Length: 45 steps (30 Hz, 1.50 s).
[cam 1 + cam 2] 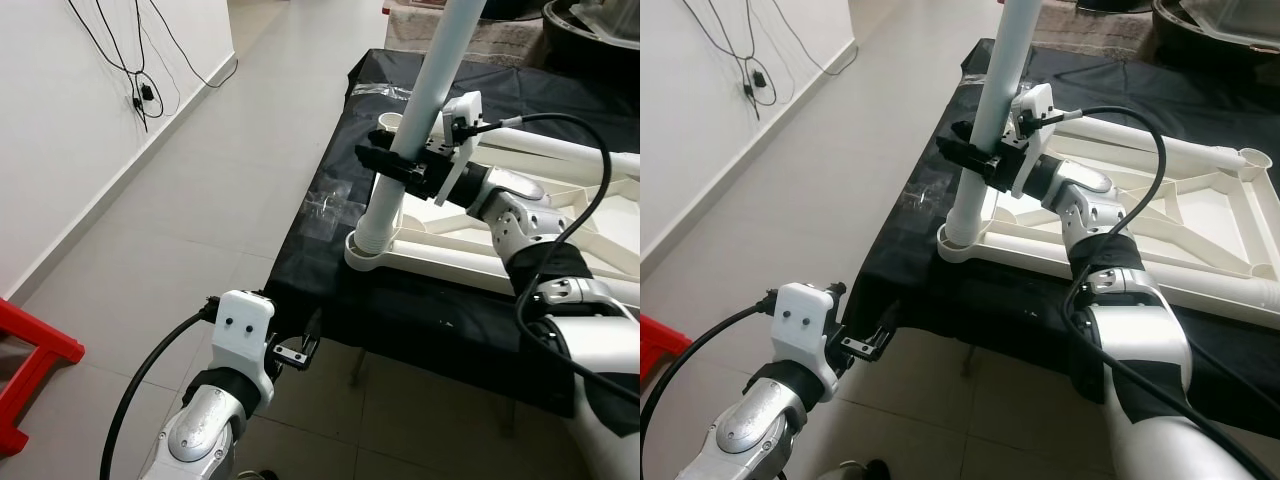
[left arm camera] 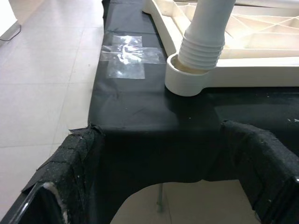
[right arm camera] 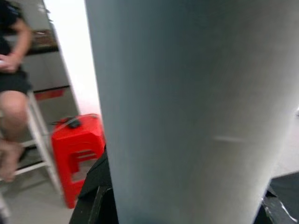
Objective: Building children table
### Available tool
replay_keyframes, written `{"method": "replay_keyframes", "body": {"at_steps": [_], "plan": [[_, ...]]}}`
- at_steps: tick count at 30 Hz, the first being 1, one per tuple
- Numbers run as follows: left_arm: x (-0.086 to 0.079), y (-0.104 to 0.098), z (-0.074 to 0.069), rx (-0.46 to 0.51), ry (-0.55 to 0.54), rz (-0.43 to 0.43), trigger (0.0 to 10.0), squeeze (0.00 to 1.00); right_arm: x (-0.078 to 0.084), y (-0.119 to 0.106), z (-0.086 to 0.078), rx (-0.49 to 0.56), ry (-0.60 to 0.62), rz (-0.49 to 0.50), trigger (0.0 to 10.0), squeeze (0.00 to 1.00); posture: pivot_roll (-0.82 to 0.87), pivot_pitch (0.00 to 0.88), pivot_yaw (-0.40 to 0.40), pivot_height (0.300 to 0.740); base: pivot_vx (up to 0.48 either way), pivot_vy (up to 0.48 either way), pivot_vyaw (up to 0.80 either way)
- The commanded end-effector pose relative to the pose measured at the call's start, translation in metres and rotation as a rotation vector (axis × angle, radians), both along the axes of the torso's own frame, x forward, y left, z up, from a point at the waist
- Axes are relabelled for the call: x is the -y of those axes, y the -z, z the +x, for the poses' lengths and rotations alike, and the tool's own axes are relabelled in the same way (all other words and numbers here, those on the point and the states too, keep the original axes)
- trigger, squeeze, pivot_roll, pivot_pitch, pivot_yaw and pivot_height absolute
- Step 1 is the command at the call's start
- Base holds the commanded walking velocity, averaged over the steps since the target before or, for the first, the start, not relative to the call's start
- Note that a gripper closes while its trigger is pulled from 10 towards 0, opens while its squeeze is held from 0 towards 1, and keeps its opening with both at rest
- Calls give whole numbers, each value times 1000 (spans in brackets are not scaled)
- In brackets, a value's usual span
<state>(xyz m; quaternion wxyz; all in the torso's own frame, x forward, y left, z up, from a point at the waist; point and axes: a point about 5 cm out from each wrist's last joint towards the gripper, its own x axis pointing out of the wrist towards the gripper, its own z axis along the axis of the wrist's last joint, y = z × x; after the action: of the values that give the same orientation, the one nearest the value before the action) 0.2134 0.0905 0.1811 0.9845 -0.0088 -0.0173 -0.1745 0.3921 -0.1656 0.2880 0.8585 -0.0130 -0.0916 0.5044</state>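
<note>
A white plastic table top (image 1: 470,255) lies upside down on a table draped in black cloth (image 1: 330,290). A pale, ribbed-ended table leg (image 1: 430,90) stands slightly tilted in the near left corner socket (image 2: 189,79). My right gripper (image 1: 395,160) is shut on the leg about a third of the way up; the leg (image 3: 187,107) is very close in the right wrist view. My left gripper (image 1: 300,350) hangs open above the cloth's front edge, a short way in front of the socket, its taped fingers (image 2: 79,158) holding nothing.
Clear tape (image 1: 330,205) is stuck on the cloth left of the socket. A red stool (image 1: 25,370) stands on the tiled floor at far left, cables (image 1: 140,95) hang on the wall. A seated person (image 3: 14,93) and a red stool (image 3: 77,144) are beyond the leg.
</note>
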Motion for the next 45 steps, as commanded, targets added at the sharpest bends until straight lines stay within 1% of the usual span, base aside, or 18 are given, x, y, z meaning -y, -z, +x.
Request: {"method": "replay_keyframes", "body": {"at_steps": [1, 2, 3, 6, 7, 9, 12, 13, 15, 17, 20, 27, 35, 39, 43, 45], "plan": [[0, 1, -3, -9, 5, 7, 10000, 0, -1, 21, -1, -85, -20, -40, 10000, 0, 149, 237, -16, 740, 0, 0, 0], [0, 1, -3, -10, 4, 8, 10000, 0, -3, 23, -2, -89, -46, -54, 10000, 0, 152, 238, -18, 740, 0, 0, 0], [0, 1, -3, -10, 4, 8, 10000, 0, -3, 23, -2, -89, -46, -54, 10000, 0, 152, 238, -18, 740, 0, 0, 0], [-2, 1, -4, -11, 0, 12, 10000, 0, -14, 30, -2, -83, -88, -92, 10000, 0, 153, 239, -18, 740, 0, 0, 0], [-2, 1, -4, -11, 0, 12, 10000, 0, -14, 30, -2, -83, -88, -92, 10000, 0, 153, 239, -18, 740, 0, 0, 0], [-2, 1, -3, -11, -2, 14, 10000, 0, -22, 30, 0, -56, -73, -93, 10000, 0, 154, 240, -21, 740, 0, 0, 0], [-2, 1, -3, -11, -3, 14, 10000, 0, -25, 29, 1, -45, -58, -87, 10000, 0, 155, 241, -22, 740, 0, 0, 0], [-2, 1, -3, -11, -3, 14, 10000, 0, -25, 29, 1, -45, -58, -87, 10000, 0, 155, 241, -22, 740, 0, 0, 0], [-3, 1, -4, -12, -6, 15, 10000, 0, -26, 22, 4, -19, -12, -65, 10000, 0, 157, 241, -23, 740, 0, 0, 0], [-3, 1, -5, -13, -8, 16, 10000, 0, -25, 19, 5, -6, 3, -67, 10000, 0, 157, 241, -23, 740, 0, 0, 0], [-3, 2, -5, -13, -9, 16, 10000, 0, -25, 18, 5, -5, 3, -69, 10000, 0, 157, 241, -23, 740, 0, 0, 0], [-2, 2, -5, -13, -12, 12, 10000, 0, -17, 14, 4, 3, -7, -93, 10000, 0, 148, 245, -25, 740, 0, 0, 0], [-2, 2, -5, -15, -12, 13, 10000, 0, -16, 23, -1, -32, -99, -142, 10000, 0, 148, 242, -26, 740, 0, 0, 0], [-2, 2, -4, -15, -12, 14, 10000, 0, -17, 25, -2, -36, -110, -148, 10000, 0, 148, 242, -26, 740, 0, 0, 0], [-1, 1, -4, -11, -8, 15, 10000, 0, -23, 34, -4, -55, -160, -169, 10000, 0, 150, 233, -22, 740, 0, 0, 0], [-1, 1, -4, -10, -7, 16, 10000, 0, -27, 38, -5, -68, -188, -162, 10000, 0, 150, 231, -23, 740, 0, 0, 0]]}}
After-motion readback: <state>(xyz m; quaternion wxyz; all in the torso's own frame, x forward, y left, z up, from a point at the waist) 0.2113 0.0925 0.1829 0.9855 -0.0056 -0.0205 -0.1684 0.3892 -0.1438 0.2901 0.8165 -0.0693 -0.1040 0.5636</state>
